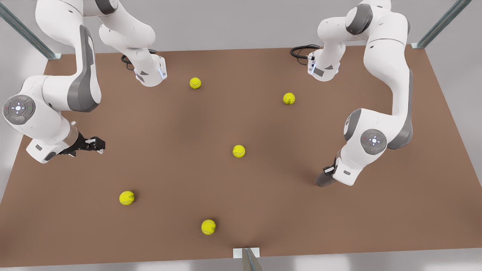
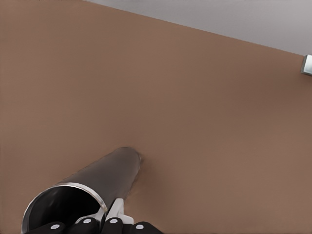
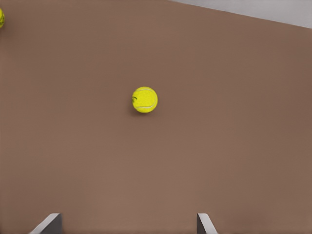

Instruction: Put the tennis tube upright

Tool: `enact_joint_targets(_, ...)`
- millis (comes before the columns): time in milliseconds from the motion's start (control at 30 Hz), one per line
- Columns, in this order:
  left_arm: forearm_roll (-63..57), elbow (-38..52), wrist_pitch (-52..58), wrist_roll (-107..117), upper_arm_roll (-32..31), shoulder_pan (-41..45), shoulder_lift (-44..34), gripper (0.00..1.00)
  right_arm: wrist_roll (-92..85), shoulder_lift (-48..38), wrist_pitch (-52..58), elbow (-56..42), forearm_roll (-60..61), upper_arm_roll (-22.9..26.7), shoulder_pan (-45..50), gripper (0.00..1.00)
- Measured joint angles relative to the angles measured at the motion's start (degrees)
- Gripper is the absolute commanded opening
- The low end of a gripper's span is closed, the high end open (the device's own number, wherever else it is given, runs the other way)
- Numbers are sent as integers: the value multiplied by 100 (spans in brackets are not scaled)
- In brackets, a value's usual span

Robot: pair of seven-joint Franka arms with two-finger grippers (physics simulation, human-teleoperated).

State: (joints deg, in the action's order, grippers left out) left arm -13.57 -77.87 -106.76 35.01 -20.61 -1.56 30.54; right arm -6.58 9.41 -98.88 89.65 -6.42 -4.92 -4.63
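The tennis tube [image 1: 323, 180] is a plain grey cylinder under the arm at the front view's right. In the left wrist view the tennis tube [image 2: 105, 178] runs from its light-rimmed open end by the camera down to the brown table [image 2: 204, 97], where its far end rests. My left gripper [image 2: 105, 215] is shut on that rim, one finger inside and one outside; in the front view the left gripper [image 1: 330, 171] is mostly hidden under its wrist. My right gripper [image 1: 96, 145], at the front view's left, hangs open over bare table; its fingertips [image 3: 48, 223] stand wide apart.
Several yellow tennis balls lie scattered on the table: one at the middle [image 1: 238, 151], two toward the back [image 1: 195, 83] [image 1: 289, 98], two near the front [image 1: 127, 197] [image 1: 208, 227]. One ball [image 3: 145, 99] lies ahead of the right gripper. A bracket [image 1: 246, 253] sits on the front edge.
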Motion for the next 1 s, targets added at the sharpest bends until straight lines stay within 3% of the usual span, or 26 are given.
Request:
enact_joint_targets(133,-159,1,-25,-8,-14,-2,164,21,-1,-626,-525,1055,0,-8,-3,100)
enact_joint_targets(433,-200,9,-79,-52,-19,-21,243,23,-1,-589,-487,1020,0,-8,-55,100)
enact_joint_targets(467,-189,9,-76,-54,-14,-20,243,33,-1,-589,-471,1020,0,-3,-35,100)
enact_joint_targets(500,-163,8,-73,-63,-20,-19,243,53,0,-589,-466,1020,0,-8,-13,100)
enact_joint_targets(533,-145,8,-73,-64,-21,-20,243,84,4,-581,-466,1019,0,-6,15,100)
enact_joint_targets(567,-132,8,-73,-65,-22,-19,234,99,4,-580,-466,1015,0,-3,30,100)
enact_joint_targets(1000,-258,8,13,-73,13,-72,174,99,-1,-571,-465,1018,0,0,-23,100)
